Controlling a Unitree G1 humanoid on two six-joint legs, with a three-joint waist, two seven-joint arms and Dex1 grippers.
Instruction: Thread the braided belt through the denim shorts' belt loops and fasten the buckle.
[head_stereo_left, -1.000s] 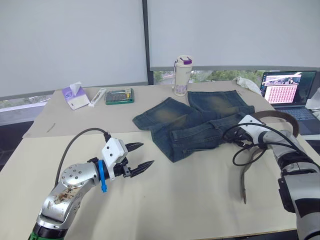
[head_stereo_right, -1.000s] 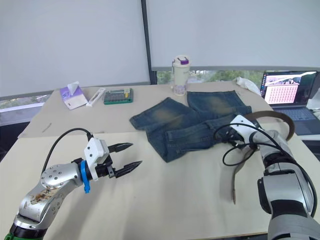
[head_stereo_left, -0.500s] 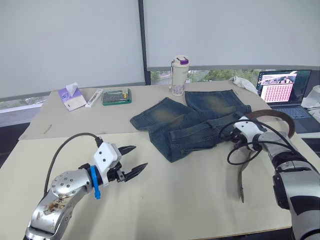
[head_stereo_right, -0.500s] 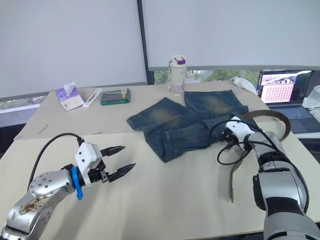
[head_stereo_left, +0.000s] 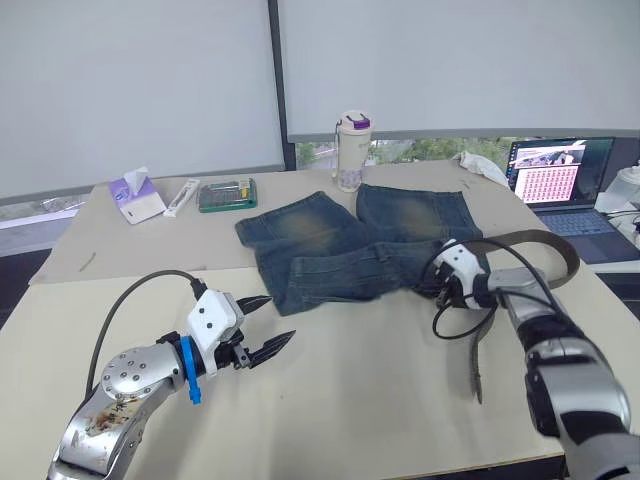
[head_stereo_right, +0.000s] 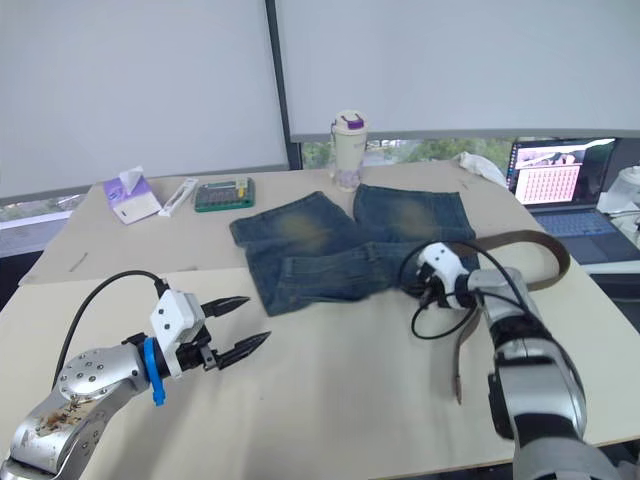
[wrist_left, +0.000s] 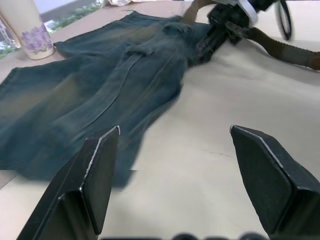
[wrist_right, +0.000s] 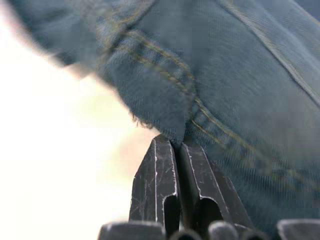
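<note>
Beige table (head_stereo_left: 380, 400); white roller blinds (head_stereo_left: 130, 80) over windows, greenery (head_stereo_left: 420, 150) below; open laptop (head_stereo_left: 558, 175) far right.

You can't see the small silver metal buckle: the right arm's black cables cover the long dark brown braided belt (head_stereo_left: 535, 240) there. The dark blue denim shorts' (head_stereo_left: 340, 245) belt loops can be made out.

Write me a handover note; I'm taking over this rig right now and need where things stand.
Left gripper: open, hovering over bare table, holding nothing.
Right gripper: shut on an edge of the denim shorts, at their right end.
Braided belt: lying on the table right of the shorts, curving around the right arm, one end toward the front edge.
Done: no threading visible.
Left: thread the belt through the belt loops, fasten the buckle.
</note>
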